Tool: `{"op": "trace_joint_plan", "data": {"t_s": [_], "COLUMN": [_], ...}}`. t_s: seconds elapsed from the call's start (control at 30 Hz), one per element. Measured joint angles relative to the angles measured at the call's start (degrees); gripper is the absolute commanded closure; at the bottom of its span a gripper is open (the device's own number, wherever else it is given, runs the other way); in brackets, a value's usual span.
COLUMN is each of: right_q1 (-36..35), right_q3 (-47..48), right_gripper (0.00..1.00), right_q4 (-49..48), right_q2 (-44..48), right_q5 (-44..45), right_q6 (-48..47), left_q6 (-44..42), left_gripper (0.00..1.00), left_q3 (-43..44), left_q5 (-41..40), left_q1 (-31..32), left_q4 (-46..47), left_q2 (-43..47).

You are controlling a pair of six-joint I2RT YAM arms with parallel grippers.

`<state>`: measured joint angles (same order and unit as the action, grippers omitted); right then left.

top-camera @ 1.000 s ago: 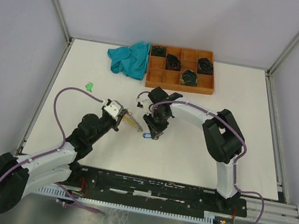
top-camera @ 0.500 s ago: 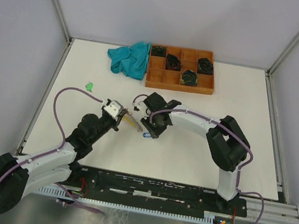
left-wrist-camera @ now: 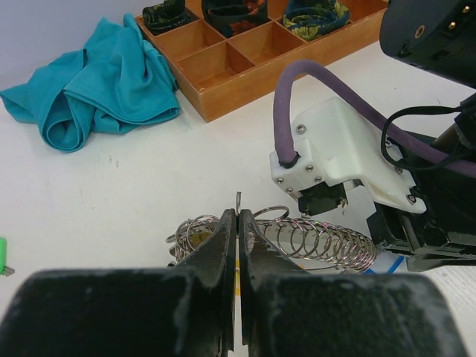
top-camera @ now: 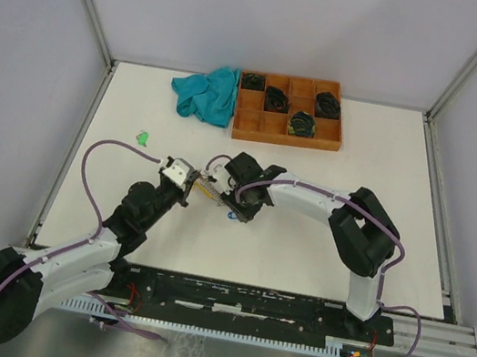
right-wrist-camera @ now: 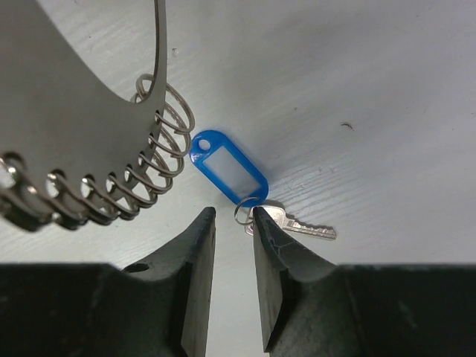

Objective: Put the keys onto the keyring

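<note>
Left gripper (left-wrist-camera: pixel 238 217) clenched on keyring (left-wrist-camera: pixel 321 242); right gripper (right-wrist-camera: pixel 234 217) parted over blue-tagged key (right-wrist-camera: pixel 229 169). I feared closing fingers nudging it away.

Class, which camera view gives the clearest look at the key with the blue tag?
The right wrist view: the silver key with its blue plastic tag lies whole and close. The top external view shows only a blue speck; the left wrist view, a blue sliver behind the silvery wire coil.
</note>
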<state>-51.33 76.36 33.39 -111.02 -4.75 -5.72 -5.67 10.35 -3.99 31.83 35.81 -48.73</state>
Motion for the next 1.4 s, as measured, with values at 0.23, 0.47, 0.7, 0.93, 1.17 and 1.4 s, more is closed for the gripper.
{"op": "trace_joint_plan", "data": {"t_s": [0.23, 0.47, 0.7, 0.93, 1.17, 1.4], "right_q1": [-0.2, -0.3, -0.3, -0.3, -0.2, 1.3], "right_q3": [0.0, 0.0, 0.0, 0.0, 0.0, -0.9], "right_gripper": [0.7, 0.72, 0.76, 0.87, 0.98, 0.99], "right_q4": [0.0, 0.0, -0.1, -0.4, -0.4, 0.0], "right_q2": [0.0, -0.2, -1.1, -1.1, -1.1, 2.1], "right_q5": [1.4, 2.4, 2.5, 2.8, 3.6, 3.7], "right_q6": [-0.7, -1.2, -1.3, -1.3, -1.3, -1.3], "left_q6": [0.0, 0.0, 0.0, 0.0, 0.0, 0.0], "left_gripper": [0.97, 0.97, 0.97, 0.97, 0.97, 0.97], "left_q3": [0.0, 0.0, 0.0, 0.0, 0.0, 0.0], "left_q5": [-0.4, -0.4, -0.4, -0.4, -0.4, -0.1], "left_q1": [0.0, 0.0, 0.0, 0.0, 0.0, 0.0], "left_q4": [0.0, 0.0, 0.0, 0.0, 0.0, 0.0], "left_q2": [0.1, 0.1, 0.1, 0.2, 0.5, 0.8]}}
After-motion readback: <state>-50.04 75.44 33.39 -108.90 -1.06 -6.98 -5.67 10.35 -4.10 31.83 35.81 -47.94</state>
